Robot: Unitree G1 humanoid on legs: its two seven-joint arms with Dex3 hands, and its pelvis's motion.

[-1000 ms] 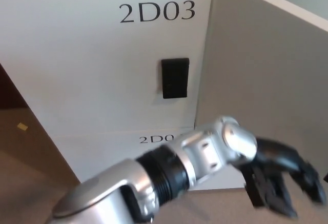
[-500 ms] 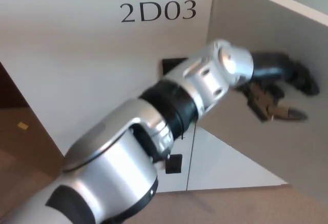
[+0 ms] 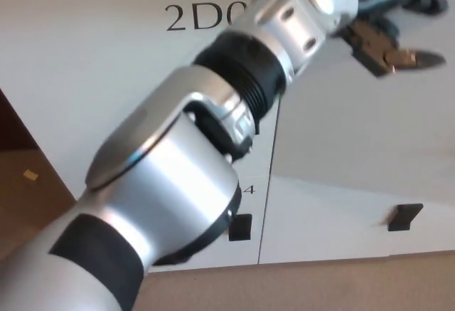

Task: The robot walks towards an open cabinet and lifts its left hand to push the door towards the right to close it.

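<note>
My left arm (image 3: 185, 161) reaches up across the picture, silver with black joints. Its black hand (image 3: 394, 19) is at the top right, fingers apart and holding nothing, against the upper part of the beige-grey cabinet door (image 3: 355, 126). The door stands angled at the right of the white cabinet front (image 3: 92, 76), which carries the label "2D0", partly hidden by my forearm. Whether the fingers (image 3: 419, 58) actually touch the door cannot be told. My right hand does not show.
Below are white lower cabinet fronts with a black handle (image 3: 240, 227) in the middle and another black handle (image 3: 405, 215) at the right. Brown carpet (image 3: 298, 286) runs along the bottom. A dark brown gap (image 3: 18, 133) lies at the left.
My left arm has risen and the hand has gone from the lower right up to the top right. The door has swung to the right, uncovering the lower cabinet front and its right handle.
</note>
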